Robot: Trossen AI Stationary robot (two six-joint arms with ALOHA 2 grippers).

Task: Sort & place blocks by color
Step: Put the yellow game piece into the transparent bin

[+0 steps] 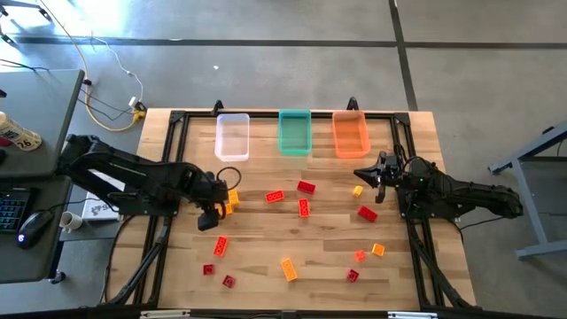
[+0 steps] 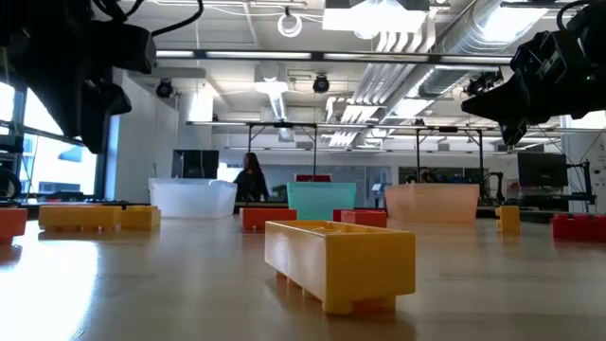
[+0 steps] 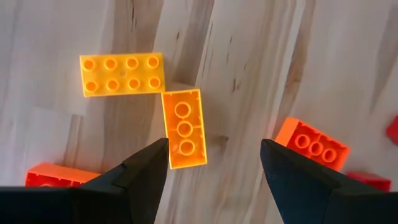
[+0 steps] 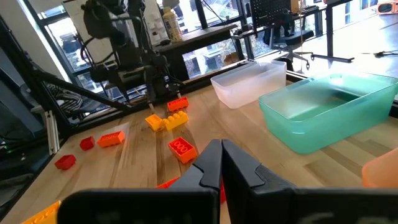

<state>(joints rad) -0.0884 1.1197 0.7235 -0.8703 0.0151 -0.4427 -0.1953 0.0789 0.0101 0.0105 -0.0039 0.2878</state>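
Wooden table (image 1: 266, 239) | left pincer (image 3: 214, 163) wide over partly hidden blocks (image 3: 183, 127) | right pincer (image 4: 221, 163) closed, empty

The left arm stretches in from the left edge of the overhead frame, elbow bent, its wrist turned downward at left of centre. The left gripper (image 1: 210, 215) hangs there with its fingers (image 3: 140, 171) spread wide apart, nothing between them, both dark tips showing at the bottom of its own wrist picture. The right arm reaches in from the right edge, lying nearly level, forearm pointing toward the middle. The right gripper (image 1: 365, 174) sits right of centre in the overhead frame, its fingers (image 4: 208, 165) pressed together, holding nothing.
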